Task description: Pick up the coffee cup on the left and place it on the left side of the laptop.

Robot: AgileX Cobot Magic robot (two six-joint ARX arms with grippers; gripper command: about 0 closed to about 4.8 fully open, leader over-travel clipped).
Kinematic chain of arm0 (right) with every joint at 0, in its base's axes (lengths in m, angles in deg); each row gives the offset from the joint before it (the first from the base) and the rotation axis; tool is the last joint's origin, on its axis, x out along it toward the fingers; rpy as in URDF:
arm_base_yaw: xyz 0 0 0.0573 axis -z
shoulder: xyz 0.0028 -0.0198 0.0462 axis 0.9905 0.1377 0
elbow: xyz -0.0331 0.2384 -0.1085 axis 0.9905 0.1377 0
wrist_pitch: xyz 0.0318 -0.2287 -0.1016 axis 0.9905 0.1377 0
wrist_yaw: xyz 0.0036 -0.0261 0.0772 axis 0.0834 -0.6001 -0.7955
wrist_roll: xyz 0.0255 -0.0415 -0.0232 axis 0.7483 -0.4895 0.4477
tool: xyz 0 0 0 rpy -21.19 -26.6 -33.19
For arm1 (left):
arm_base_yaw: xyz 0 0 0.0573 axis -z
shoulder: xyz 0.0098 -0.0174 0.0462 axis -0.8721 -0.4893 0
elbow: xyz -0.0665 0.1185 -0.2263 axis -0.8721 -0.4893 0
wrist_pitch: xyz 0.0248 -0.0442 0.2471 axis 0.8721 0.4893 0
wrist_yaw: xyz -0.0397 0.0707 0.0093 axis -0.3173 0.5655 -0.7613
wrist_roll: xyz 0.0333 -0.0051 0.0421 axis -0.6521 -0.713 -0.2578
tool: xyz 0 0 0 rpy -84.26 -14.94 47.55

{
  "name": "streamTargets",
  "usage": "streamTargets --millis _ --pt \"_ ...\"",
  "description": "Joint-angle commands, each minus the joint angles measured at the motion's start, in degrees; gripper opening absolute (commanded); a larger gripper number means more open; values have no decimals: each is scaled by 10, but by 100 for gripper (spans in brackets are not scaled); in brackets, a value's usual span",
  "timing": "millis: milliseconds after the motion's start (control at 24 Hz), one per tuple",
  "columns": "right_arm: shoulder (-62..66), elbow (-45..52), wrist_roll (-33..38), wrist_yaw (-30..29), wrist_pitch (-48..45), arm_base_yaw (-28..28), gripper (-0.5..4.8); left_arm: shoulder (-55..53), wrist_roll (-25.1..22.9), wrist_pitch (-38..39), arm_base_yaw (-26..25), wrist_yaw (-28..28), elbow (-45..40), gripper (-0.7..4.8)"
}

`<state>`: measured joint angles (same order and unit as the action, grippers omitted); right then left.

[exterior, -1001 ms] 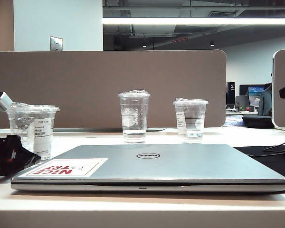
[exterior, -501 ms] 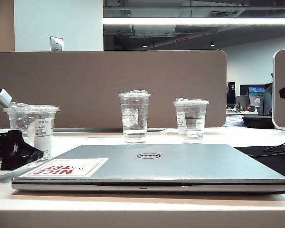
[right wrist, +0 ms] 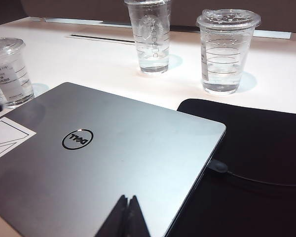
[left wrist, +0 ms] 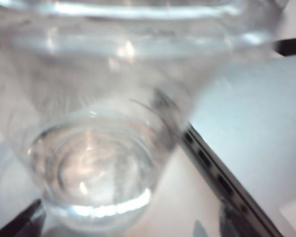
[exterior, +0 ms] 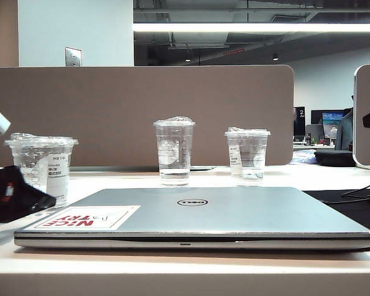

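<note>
1. I take the closed laptop [exterior: 194, 216] as my landmark; it lies flat on the white counter [exterior: 172, 268], lid up, with its red-lettered sticker [exterior: 86, 217] at the near left corner.
2. The coffee cup [exterior: 44, 168] stands upright on the counter just off the laptop's left rear corner, lid on, white label facing me.
3. My left pincer [exterior: 18, 198] sits low at the laptop's left edge, in front of the cup; its jaws stand wide.
4. In the left wrist view the coffee cup [left wrist: 103, 123] fills the frame, blurred, with a dark fingertip [left wrist: 24, 222] on either side of its base; I cannot tell whether they touch.
5. My right pincer [right wrist: 127, 217] hovers over the laptop's [right wrist: 103, 163] lid, fingers pressed together on nothing.
6. Behind the laptop stand a taller clear cup [exterior: 174, 151] and another short cup [exterior: 247, 154]; a black mat [right wrist: 256, 163] lies to its right.
</note>
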<state>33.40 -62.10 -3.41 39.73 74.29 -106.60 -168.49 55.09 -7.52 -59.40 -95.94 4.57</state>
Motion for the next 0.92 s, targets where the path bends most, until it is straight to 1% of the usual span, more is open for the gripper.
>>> streamTargets --millis 42,167,292,375,501,584,667,709,751,793,834,876,918 --pt "-1 2 0 1 -10 0 -5 28 11 -9 -2 19 -41 479" --pt "-2 2 0 1 -10 0 -5 71 11 -9 -2 34 -69 479" --pt "-6 2 0 1 -10 0 -5 114 11 -9 -2 69 -98 479" --pt "-11 2 0 1 -10 0 -5 144 30 17 -2 75 -99 479" --pt "-22 2 0 0 -10 0 -5 176 64 10 -2 75 -99 479" --pt "-35 2 0 0 -8 3 -5 196 77 -2 -2 73 -99 479" --pt "-52 2 0 -1 -9 10 -5 223 77 -3 -2 73 -99 479" --pt "-57 2 0 -1 -8 15 -5 232 78 -3 -2 73 -99 444" --pt "-63 2 0 -1 -8 22 -5 241 85 -3 -2 73 -99 270" --pt "-68 2 0 -1 -8 32 -5 252 95 -3 -2 72 -99 120" --pt "-72 2 0 -1 -8 42 -5 259 102 -3 -2 70 -99 33" --pt "-77 2 0 -1 -8 54 -5 267 106 -3 -1 71 -99 -14" --pt "-87 2 0 -1 -8 79 -5 282 115 -3 1 76 -99 -5"
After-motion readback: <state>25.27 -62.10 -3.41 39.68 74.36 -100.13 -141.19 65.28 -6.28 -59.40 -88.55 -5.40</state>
